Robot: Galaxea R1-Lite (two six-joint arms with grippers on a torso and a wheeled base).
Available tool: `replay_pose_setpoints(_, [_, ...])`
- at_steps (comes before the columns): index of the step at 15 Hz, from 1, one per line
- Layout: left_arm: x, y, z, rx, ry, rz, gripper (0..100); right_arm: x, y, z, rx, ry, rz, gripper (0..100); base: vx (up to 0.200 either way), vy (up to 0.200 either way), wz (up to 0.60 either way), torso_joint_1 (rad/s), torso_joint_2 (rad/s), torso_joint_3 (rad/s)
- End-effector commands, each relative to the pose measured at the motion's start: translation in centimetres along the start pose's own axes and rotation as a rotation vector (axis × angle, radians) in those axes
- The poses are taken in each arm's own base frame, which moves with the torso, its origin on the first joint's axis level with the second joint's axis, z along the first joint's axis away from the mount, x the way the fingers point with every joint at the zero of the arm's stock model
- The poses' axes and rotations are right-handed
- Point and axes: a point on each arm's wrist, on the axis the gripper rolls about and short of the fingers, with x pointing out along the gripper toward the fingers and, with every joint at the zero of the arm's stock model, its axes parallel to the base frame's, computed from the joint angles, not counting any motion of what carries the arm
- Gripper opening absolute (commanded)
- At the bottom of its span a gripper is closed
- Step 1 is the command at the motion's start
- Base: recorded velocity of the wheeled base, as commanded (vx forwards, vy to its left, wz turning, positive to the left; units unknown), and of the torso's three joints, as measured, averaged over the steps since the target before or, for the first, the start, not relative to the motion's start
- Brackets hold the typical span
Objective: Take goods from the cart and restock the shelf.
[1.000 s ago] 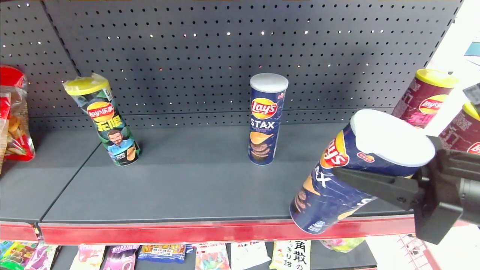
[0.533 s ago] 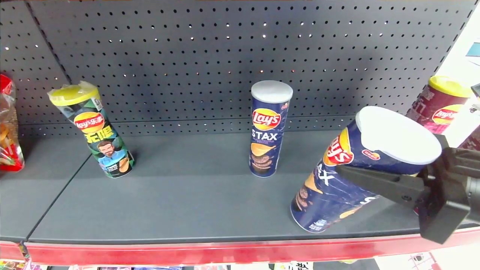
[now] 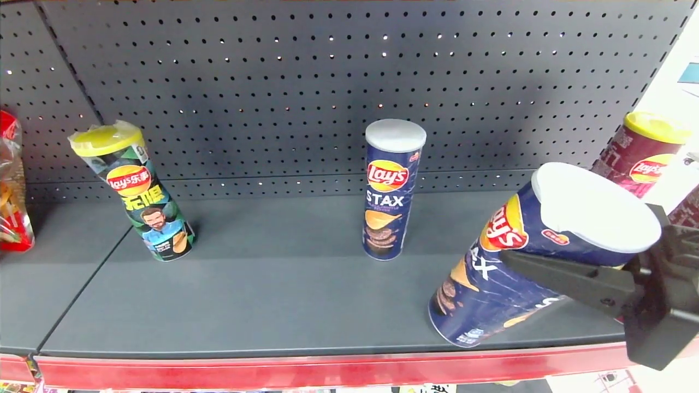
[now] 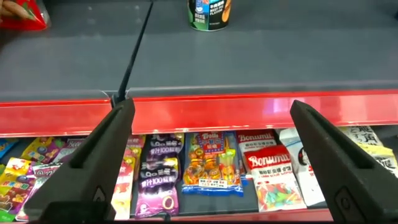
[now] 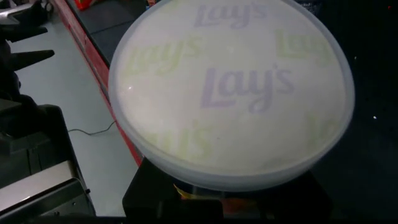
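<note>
I note the right tool pinching the held blue can just under its white lid, one finger along the near side, the far finger hidden behind the can; the can is tilted, base low over the right front of the shelf, close to the red front lip; I cannot tell whether the base touches. Open shelf floor lies between it and the standing blue can, and more from there to the green can at the left, which leans; the pegboard back closes the rear. Count: two blue cans, one green, one maroon can at the far right, with a second maroon can cut off by the frame; one red snack bag cut off at the left edge. The left tool sits with fingers spread wide and nothing between them, in front of the red lip, facing a row of snack packets on the lower shelf. In the right wrist view the lid hides the fingers.
</note>
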Motion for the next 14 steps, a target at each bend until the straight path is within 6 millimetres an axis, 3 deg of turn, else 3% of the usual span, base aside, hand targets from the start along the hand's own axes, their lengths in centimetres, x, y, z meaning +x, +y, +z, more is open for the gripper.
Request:
replay_pose_setpoints(1, [0.1, 0.0, 0.1, 0.001, 0.018, -0.004, 100, -0.2, 0.0, -0.3, 0.000, 0.004, -0.024, 0, 0.000, 0.000, 0.00, 0.000, 0.00, 0.000])
replay_pose_setpoints(3, [0.0, -0.1, 0.8, 0.051, -0.010, -0.060, 100, -0.5, 0.0, -0.1, -0.001, -0.004, -0.029, 0, 0.000, 0.000, 0.00, 0.000, 0.00, 0.000])
replay_pose_setpoints(4, [0.1, -0.2, 5.4, 0.052, -0.030, -0.110, 100, -0.5, 0.0, 0.0, 0.001, -0.005, -0.031, 0, 0.000, 0.000, 0.00, 0.000, 0.00, 0.000])
replay_pose_setpoints(6, [3.0, -0.2, 12.6, 0.016, 0.013, -0.147, 100, -0.5, 0.0, -0.1, 0.002, -0.005, -0.036, 0, 0.000, 0.000, 0.00, 0.000, 0.00, 0.000])
replay_pose_setpoints(7, [4.1, -0.3, 13.9, 0.024, 0.037, -0.213, 100, -0.6, 0.0, -0.2, 0.003, -0.002, -0.035, 0, 0.000, 0.000, 0.00, 0.000, 0.00, 0.000])
replay_pose_setpoints(8, [6.8, -0.8, 15.4, 0.111, 0.085, -0.365, 100, -1.1, 0.1, -0.1, 0.004, -0.011, -0.049, 0, 0.000, 0.000, 0.00, 0.000, 0.00, 0.000])
replay_pose_setpoints(10, [11.0, -1.3, 17.5, 0.119, 0.149, -0.466, 100, -1.7, 0.3, -0.3, 0.002, -0.017, -0.049, 0, 0.000, 0.000, 0.00, 0.000, 0.00, 0.000])
replay_pose_setpoints(11, [13.3, -2.5, 18.1, 0.136, 0.182, -0.585, 100, -1.7, 0.3, -0.2, 0.003, -0.021, -0.052, 0, 0.000, 0.000, 0.00, 0.000, 0.00, 0.000])
replay_pose_setpoints(12, [14.4, -3.2, 18.2, 0.144, 0.200, -0.629, 100, -1.7, 0.2, -0.2, 0.004, -0.021, -0.055, 0, 0.000, 0.000, 0.00, 0.000, 0.00, 0.000])
replay_pose_setpoints(13, [17.1, -4.8, 18.9, 0.143, 0.225, -0.700, 100, -1.7, -0.1, -0.2, 0.008, -0.019, -0.074, 0, 0.000, 0.000, 0.00, 0.000, 0.00, 0.000])
replay_pose_setpoints(14, [18.6, -5.6, 19.3, 0.142, 0.227, -0.723, 100, -1.7, -0.3, -0.3, 0.009, -0.013, -0.087, 0, 0.000, 0.000, 0.00, 0.000, 0.00, 0.000])
